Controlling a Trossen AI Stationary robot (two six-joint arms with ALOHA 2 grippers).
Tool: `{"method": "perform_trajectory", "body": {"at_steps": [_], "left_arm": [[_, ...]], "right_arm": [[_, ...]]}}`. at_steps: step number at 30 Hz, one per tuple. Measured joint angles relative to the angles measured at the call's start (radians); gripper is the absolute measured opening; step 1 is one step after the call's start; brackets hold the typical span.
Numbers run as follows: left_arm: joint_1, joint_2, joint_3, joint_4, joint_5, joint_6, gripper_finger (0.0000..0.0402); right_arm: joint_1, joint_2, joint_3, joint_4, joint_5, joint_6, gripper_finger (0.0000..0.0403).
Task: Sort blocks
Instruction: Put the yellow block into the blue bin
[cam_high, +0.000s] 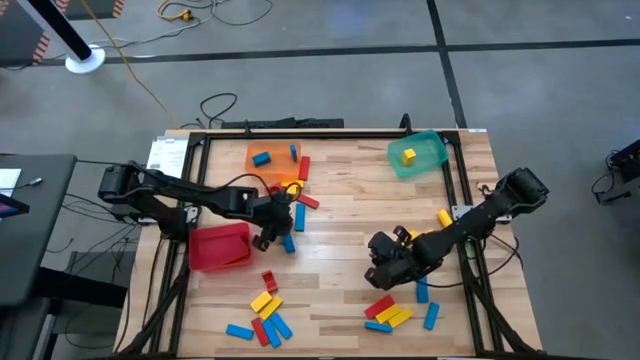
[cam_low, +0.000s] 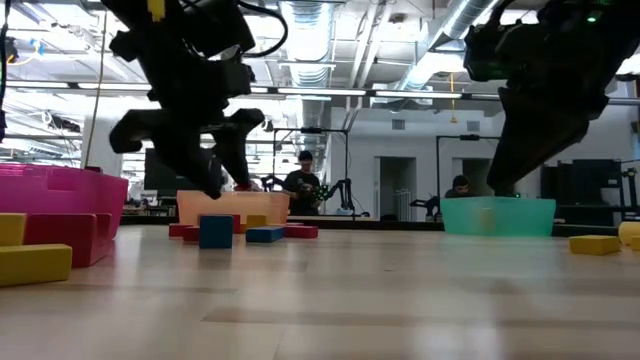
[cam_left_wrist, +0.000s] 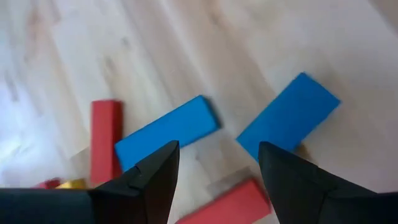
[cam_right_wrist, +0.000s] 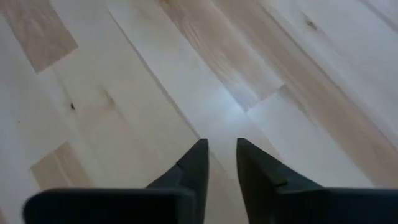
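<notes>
Work surface: pale butcher-block table (cam_high: 340, 215) with a black frame around its edge, set on a grey concrete floor crossed by dark lines; cables lie on the floor behind it. The low view shows an open lab hall beyond, with ceiling ducts, strip lights and two people at benches far back.

Bins: orange bin (cam_high: 272, 160) at the back left holds two blue blocks (cam_high: 261, 158); green bin (cam_high: 417, 153) at the back right holds a yellow block (cam_high: 408, 155); red bin (cam_high: 219, 246) sits at the left, near the left arm.

The other blocks lie scattered: a cluster at the front left (cam_high: 262, 316), another at the front right (cam_high: 390, 313), and a few at centre beside the orange bin.

Left gripper (cam_high: 278, 226): fingers wide apart, empty, poised over two blue blocks (cam_left_wrist: 166, 130) and red ones on the wood at table centre.

Right gripper (cam_right_wrist: 219, 163): fingers narrow, a slim gap between them, nothing held; it hangs over bare wood, right of centre.
</notes>
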Motion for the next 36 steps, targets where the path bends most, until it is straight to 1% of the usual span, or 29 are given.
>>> {"method": "perform_trajectory", "body": {"at_steps": [5, 10, 11, 12, 15, 16, 17, 19, 23, 26, 29, 32, 36], "left_arm": [[-0.001, 0.000, -0.003, -0.006, 0.047, 0.018, 0.0213], [-0.015, 0.000, -0.004, -0.024, 0.156, 0.002, 0.0213], [-0.022, 0.000, -0.004, -0.021, 0.153, -0.005, 0.0213], [-0.030, 0.000, -0.002, -0.020, 0.119, -0.012, 0.0213], [-0.036, 0.000, 0.022, -0.014, -0.119, -0.024, 0.0213], [-0.026, 0.000, 0.030, -0.010, -0.172, -0.024, 0.0213], [-0.011, 0.000, 0.038, -0.009, -0.193, -0.023, 0.0213], [0.033, 0.000, 0.054, 0.014, -0.178, -0.042, 0.0213], [0.146, 0.012, 0.076, 0.058, -0.084, -0.087, 0.0213], [0.199, 0.041, 0.077, 0.052, -0.071, -0.052, 0.0209], [0.220, 0.084, 0.077, 0.031, -0.071, 0.032, 0.0199], [0.218, 0.139, 0.077, 0.032, -0.092, 0.091, 0.0190], [0.210, 0.211, 0.105, 0.034, -0.172, 0.118, 0.0188]], "right_arm": [[0.001, 0.000, 0.000, 0.002, 0.012, -0.040, 0.0166], [0.000, 0.000, 0.000, 0.034, 0.012, -0.094, 0.0227], [0.000, 0.000, 0.000, 0.039, 0.012, -0.103, 0.0234], [0.000, 0.000, 0.000, 0.045, 0.012, -0.108, 0.0239], [-0.007, 0.000, 0.000, 0.045, 0.015, -0.120, 0.0243], [-0.012, 0.000, 0.000, 0.045, 0.015, -0.121, 0.0243], [-0.019, 0.000, 0.000, 0.045, 0.015, -0.124, 0.0243], [-0.029, 0.000, 0.000, 0.054, 0.016, -0.136, 0.0241], [-0.047, 0.000, 0.000, 0.084, 0.017, -0.163, 0.0240], [-0.048, 0.000, 0.000, 0.117, 0.017, -0.188, 0.0240], [-0.048, -0.001, 0.001, 0.130, 0.017, -0.198, 0.0240], [-0.048, -0.001, 0.001, 0.129, 0.017, -0.205, 0.0240], [-0.048, -0.001, 0.001, 0.131, 0.017, -0.217, 0.0240]]}}
